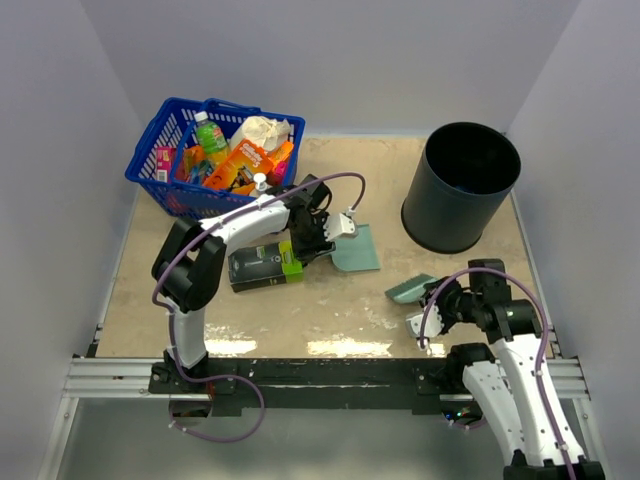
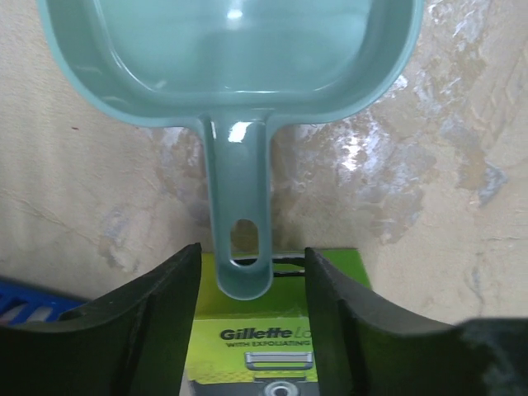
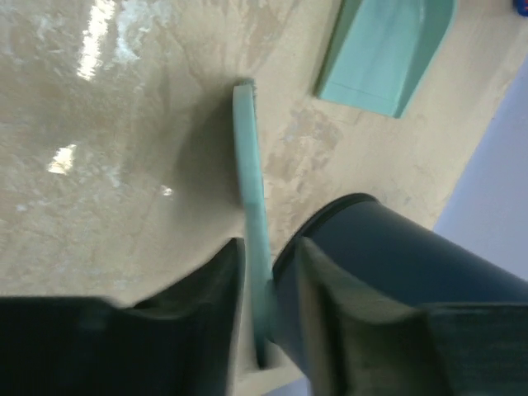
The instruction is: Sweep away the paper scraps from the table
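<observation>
Left wrist: my left gripper hangs released astride the handle of the teal plastic dustpan; right gripper is open at a slim teal brush.

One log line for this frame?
left pincer: open astride dustpan handle | right pincer: open at brush | paper scraps: none seen

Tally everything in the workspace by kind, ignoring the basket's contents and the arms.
Sweeping tools: 2 (dustpan, brush)
Containers: 2 (blue basket, black bin)
Boxes: 1 (green-and-black box)
Paper scraps: 0 visible
Total: 5
</observation>
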Tool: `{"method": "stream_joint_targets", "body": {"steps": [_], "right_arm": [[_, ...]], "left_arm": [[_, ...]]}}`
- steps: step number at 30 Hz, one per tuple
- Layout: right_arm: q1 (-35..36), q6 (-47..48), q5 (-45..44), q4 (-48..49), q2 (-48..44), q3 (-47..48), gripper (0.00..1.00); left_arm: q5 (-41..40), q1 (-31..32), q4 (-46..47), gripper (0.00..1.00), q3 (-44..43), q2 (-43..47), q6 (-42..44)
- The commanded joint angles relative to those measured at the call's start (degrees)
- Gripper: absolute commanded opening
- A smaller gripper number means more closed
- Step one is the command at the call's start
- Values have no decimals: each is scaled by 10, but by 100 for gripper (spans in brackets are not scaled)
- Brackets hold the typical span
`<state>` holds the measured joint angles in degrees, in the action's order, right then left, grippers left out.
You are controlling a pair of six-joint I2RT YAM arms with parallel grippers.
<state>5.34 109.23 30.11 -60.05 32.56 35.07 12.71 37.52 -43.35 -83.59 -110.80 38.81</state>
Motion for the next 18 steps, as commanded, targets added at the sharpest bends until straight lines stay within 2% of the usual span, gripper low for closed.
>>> {"method": "stream_joint_targets", "body": {"steps": [1,7,10,11,13,18], "right_arm": [[1,96,-22,-67,40,14,52],[1,80,-32,-117,107,69,63],[1,63,-24,-178,140,130,73],[2,64,-23,-204,146,163,98],[2,-8,0,-212,145,191,99],[2,-47,7,-211,115,235,99]], "left_arm": [[31,-4,-30,61,-16,12,15],[43,-3,-31,65,-22,33,16],[50,-4,-38,67,-36,45,10],[51,-4,-41,67,-39,50,8],[57,-4,-45,68,-48,53,7],[68,-4,-56,68,-66,63,-6]]}}
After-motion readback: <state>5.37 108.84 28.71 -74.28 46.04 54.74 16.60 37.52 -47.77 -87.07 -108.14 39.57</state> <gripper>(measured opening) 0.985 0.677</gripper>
